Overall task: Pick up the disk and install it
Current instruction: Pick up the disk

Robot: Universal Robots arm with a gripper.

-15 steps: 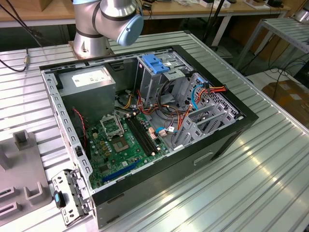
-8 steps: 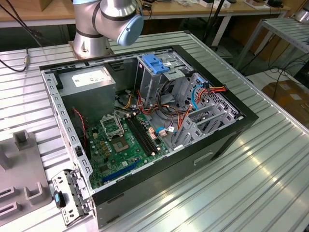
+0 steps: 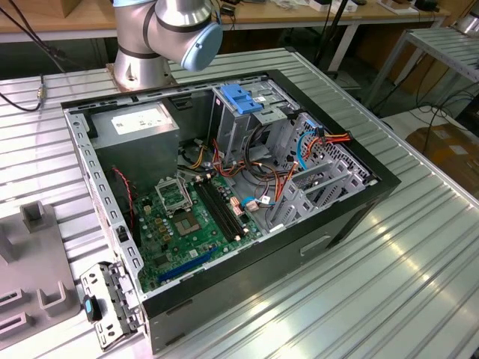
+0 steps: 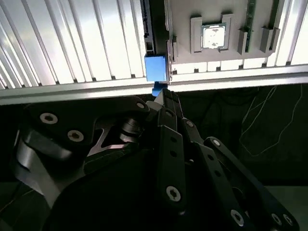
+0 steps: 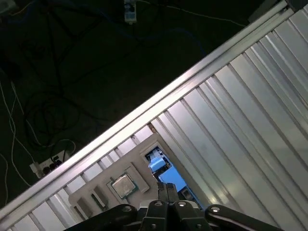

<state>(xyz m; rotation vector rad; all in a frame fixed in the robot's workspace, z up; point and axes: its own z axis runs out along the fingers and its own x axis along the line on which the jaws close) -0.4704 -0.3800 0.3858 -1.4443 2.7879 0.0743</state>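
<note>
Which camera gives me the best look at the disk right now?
The second wrist view: the disk shows its blue end tab head-on, just beyond the gripper. The first wrist view shows the disk partly behind the gripper. The exterior view looks at the computer case.

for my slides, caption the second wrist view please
black gripper at the blue end tab of the disk, with ribbed aluminium table and a grey tray holding a square silver chip beyond

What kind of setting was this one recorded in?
Probably a robotics lab or workshop: an open computer case sits on a ribbed aluminium table, a robot arm rises from the table next to it, and wooden workbenches stand behind.
</note>
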